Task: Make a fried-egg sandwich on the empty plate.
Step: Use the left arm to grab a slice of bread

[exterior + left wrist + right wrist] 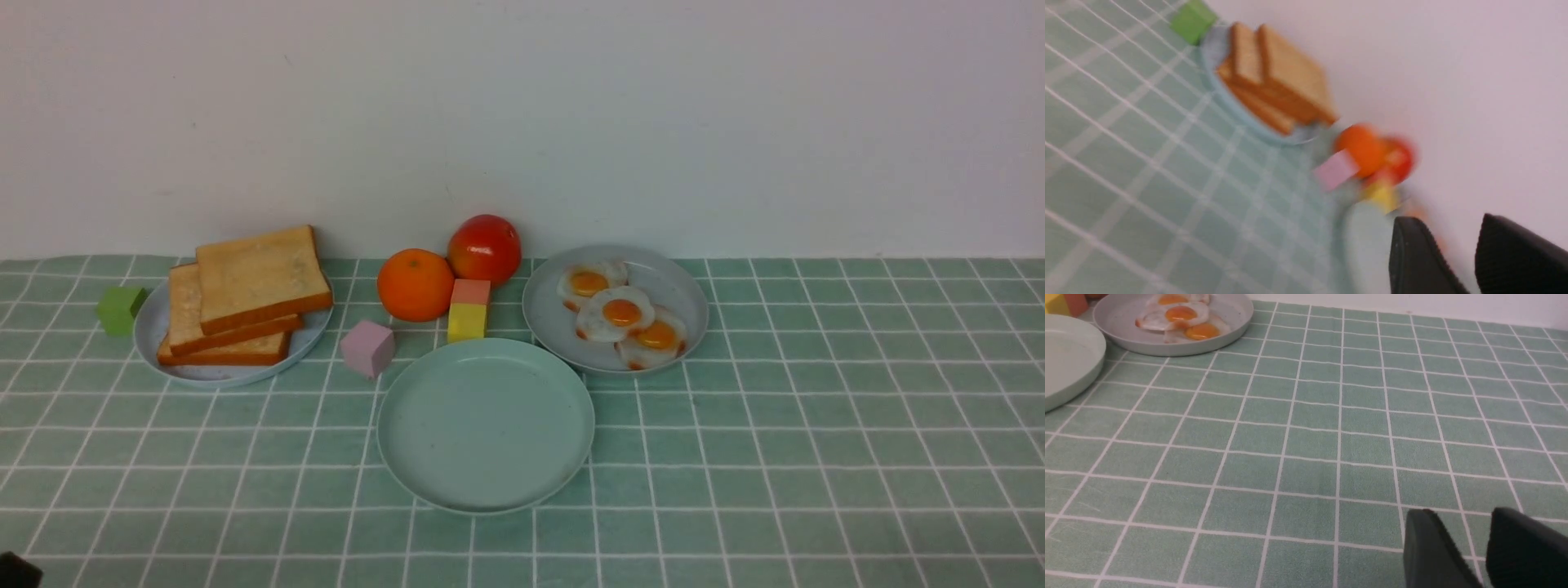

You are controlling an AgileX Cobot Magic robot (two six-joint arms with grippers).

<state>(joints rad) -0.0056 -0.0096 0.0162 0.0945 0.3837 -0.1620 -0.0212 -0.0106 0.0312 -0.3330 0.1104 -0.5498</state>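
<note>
Fingers first: your left fingers [1412, 257] stand parted with a clear gap and nothing between them, though that wrist picture is blurred. Your right fingers [1433, 555] are parted the same way and hold nothing, over the green checked cloth of the worktop [816, 457].

Out from there, the empty plate [408, 457] lies at the middle front of the worktop, pale mint and bare. No fried-egg sandwich is built yet.

Behind the empty plate to your left, a grey-blue plate [155, 331] carries a stack of toast slices [257, 278], fanned rather than squared up. A green cube [121, 309] sits against that plate's far left rim.

Behind to your right, a second grey plate [690, 286] holds three fried eggs [622, 313], overlapping in a row; its rim lies just beside the empty plate's.

Between the two grey plates you have an orange [415, 284], a red fruit [484, 247] behind it, a pink block right behind a yellow one [469, 310], and a pink cube [367, 347].
</note>
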